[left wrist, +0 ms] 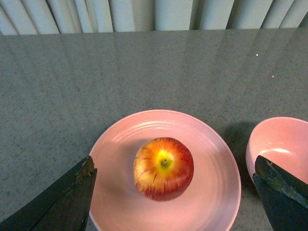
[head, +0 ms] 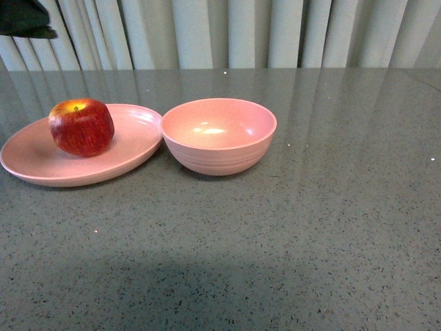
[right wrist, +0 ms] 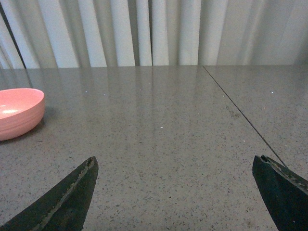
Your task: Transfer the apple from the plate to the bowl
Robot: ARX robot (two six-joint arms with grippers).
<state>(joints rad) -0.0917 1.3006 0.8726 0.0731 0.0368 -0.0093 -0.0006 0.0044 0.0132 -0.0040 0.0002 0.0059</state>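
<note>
Left side of the counter [head: 310, 227]: the plate [head: 41, 165], shallow and pale pink, carried the apple [head: 81, 127] near its middle. The apple stood upright, stem dip facing up. It had not yet been gripped.

The left hand [left wrist: 174, 163] hung above the plate with its fingers spread wide, one on each side of the apple, and held nothing.

Step in hand, as judged: the grasp. The hand should descend straight, keeping the apple centred between the fingers, and close across the widest girth. The fingertips should stop short of the plate floor and stay inside its low rim. The fruit is round and smooth-skinned, so an off-centre squeeze could roll it away. The lift must clear the bowl's higher rim before the short carry to the right.

Apple condition: red with fine darker streaks, a yellow patch ringing the stem dip, glossy, no visible damage.

Centre: the bowl [head: 217, 160], deep, pale pink, faintly ridged outside, stood empty just beside the plate. The left wrist view showed a narrow shadowed gap between them.

Right side: the right hand [right wrist: 174, 163] hung over bare counter, fingers spread, empty, well apart from the apple.
</note>
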